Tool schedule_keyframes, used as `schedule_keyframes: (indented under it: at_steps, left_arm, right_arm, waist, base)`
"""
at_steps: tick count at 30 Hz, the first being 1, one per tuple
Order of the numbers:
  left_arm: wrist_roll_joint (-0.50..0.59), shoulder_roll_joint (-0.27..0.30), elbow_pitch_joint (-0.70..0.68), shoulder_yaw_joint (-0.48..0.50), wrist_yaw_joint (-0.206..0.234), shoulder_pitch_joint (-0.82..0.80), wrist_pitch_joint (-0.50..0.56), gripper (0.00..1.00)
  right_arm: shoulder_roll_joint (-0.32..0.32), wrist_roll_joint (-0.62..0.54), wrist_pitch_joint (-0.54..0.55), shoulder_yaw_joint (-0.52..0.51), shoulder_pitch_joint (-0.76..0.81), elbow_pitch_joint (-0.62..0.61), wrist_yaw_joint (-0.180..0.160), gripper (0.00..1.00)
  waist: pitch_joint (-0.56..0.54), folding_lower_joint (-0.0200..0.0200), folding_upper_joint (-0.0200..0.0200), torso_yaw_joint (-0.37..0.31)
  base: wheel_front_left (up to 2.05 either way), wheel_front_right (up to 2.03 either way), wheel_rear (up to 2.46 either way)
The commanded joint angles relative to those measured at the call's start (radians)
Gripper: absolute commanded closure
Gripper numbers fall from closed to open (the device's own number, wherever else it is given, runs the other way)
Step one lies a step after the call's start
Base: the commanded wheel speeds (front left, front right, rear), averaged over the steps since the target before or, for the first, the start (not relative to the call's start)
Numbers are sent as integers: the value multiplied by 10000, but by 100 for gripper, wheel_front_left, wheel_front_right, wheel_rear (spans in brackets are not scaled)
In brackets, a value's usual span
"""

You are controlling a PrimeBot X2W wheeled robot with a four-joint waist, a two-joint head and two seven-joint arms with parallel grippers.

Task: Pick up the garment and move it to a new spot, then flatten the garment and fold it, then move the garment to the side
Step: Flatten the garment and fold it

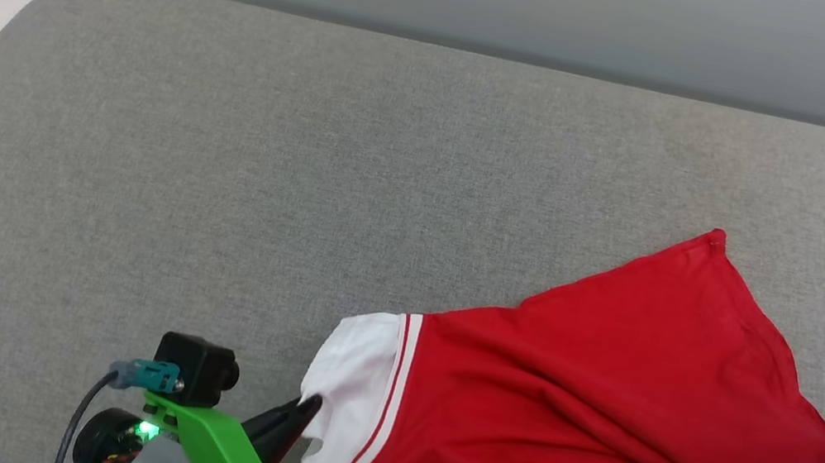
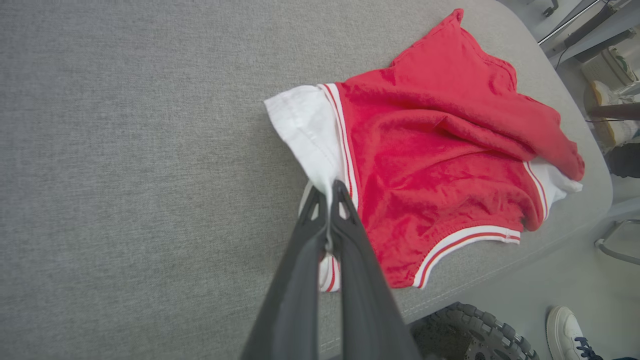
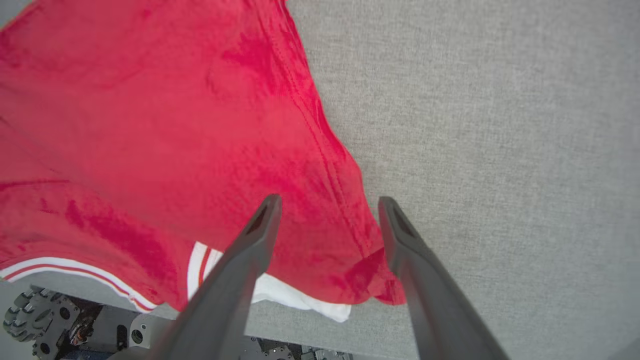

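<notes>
L claw pinches garment sleeve; R claw open, prob. clear.

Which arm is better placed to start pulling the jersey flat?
Left, probably. The left gripper is shut on the white sleeve of the garment, so it can pull; the right gripper stands open over its red edge, gripping nothing.

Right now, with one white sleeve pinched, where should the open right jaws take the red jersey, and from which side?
Probably the bunched red corner of the garment, beside the other white sleeve. Come down from above: it humps off the grey surface, and the jaws of the right gripper stand open astride it.
</notes>
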Motion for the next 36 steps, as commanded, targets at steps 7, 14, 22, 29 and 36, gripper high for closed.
schedule_keyframes:
  at_steps: [7, 14, 22, 29, 36]
  left_arm:
    - [385, 0, -377, -59, -38, -704, -58, 100]
    - [476, -222, -454, -187, -170, -1198, -211, 100]
    - [455, -514, -267, -381, -428, -1600, -477, 100]
    - [487, -730, 12, -548, -571, -1825, -698, 100]
    - [494, -847, 252, -671, -638, -1946, -793, 100]
  right_arm:
    - [163, -369, 1235, 572, -2291, -564, -9, 0]
    - [204, -1127, 1452, 1170, -4267, 475, -9, 0]
    - [-91, -1717, 1584, 1556, -5512, 1733, -9, 0]
    - [-386, -1834, 1585, 2018, -5687, 2402, -9, 0]
    - [-503, -1643, 1670, 2396, -5256, 2773, -9, 0]
  waist:
    - [1257, 1, 0, 699]
    - [2268, 1, 0, 1439]
    - [2957, 1, 0, 2101]
    - [3204, 1, 0, 2418]
    - [3285, 1, 0, 2600]
  base:
    - [0, 0, 0]
    - [0, 0, 0]
    - [0, 0, 0]
    - [0, 0, 0]
    - [0, 0, 0]
